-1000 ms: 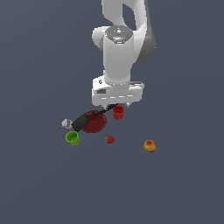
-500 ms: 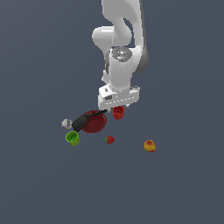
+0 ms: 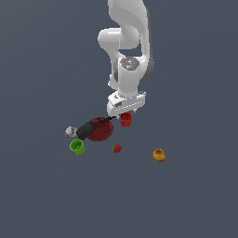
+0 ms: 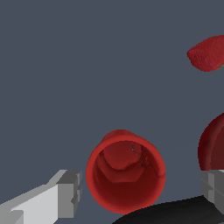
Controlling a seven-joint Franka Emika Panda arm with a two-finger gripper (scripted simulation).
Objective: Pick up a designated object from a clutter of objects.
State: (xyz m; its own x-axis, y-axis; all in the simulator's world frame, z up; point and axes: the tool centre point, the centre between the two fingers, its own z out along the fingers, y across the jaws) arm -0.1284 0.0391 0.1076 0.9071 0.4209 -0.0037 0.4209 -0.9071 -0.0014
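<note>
The bright red cup [image 3: 125,120] stands upright, just to the exterior view's right of the dark red bowl [image 3: 100,129]. In the wrist view I look down into the cup [image 4: 126,171]. My gripper [image 3: 124,113] hangs directly over the cup, open, with one finger [image 4: 65,194] on each side of it and not touching. The other finger [image 4: 213,187] is by the bowl [image 4: 214,144]. The black utensil [image 3: 90,127] lies across the bowl. The strawberry [image 3: 116,148] also shows in the wrist view [image 4: 208,53].
A green cup [image 3: 77,147] stands at the exterior view's left, with a small whitish-purple item [image 3: 70,131] behind it. An orange-yellow fruit [image 3: 159,155] lies apart at the right. The utensil's handle [image 4: 175,211] runs close beside the red cup.
The arm has turned its wrist and come down, so the gripper now sits lower, right over the red cup. The objects have not moved.
</note>
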